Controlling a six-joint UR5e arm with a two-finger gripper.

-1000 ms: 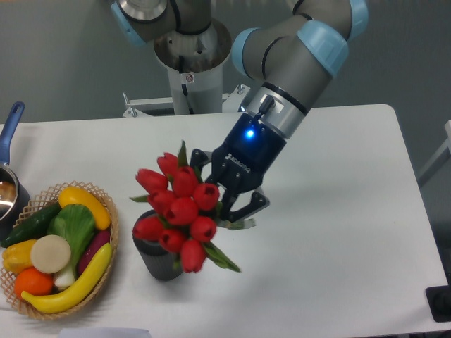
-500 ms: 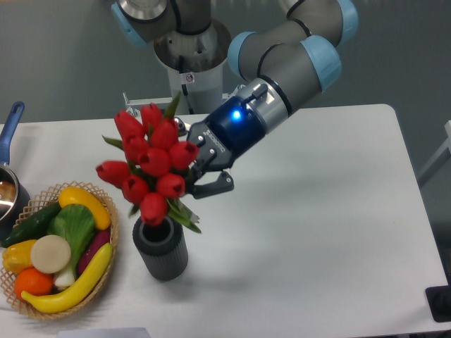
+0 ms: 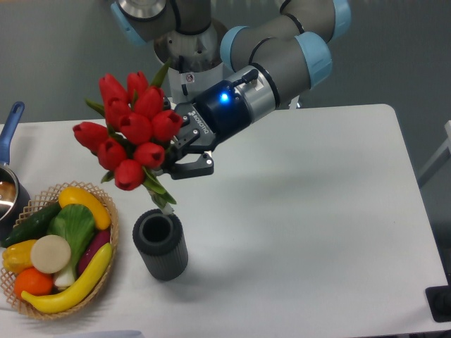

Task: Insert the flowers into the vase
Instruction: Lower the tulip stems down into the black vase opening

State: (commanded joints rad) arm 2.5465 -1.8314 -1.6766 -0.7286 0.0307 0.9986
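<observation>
Centrally, the white counter [image 3: 317,211] carries all items, with the robot arm [image 3: 282,56] reaching across from behind. A wicker basket [image 3: 106,218] of toy produce stands at the left edge. The flowers [image 3: 130,137] hang tilted in the air, stem ends just above the rim of the vase [image 3: 161,246], which stands upright beside the basket. The claw [image 3: 184,151] is pinching the bunch at its stems. Step in hand: alignment over the opening. Next, probably, the stems must be brought upright, centred, then lowered inside.
</observation>
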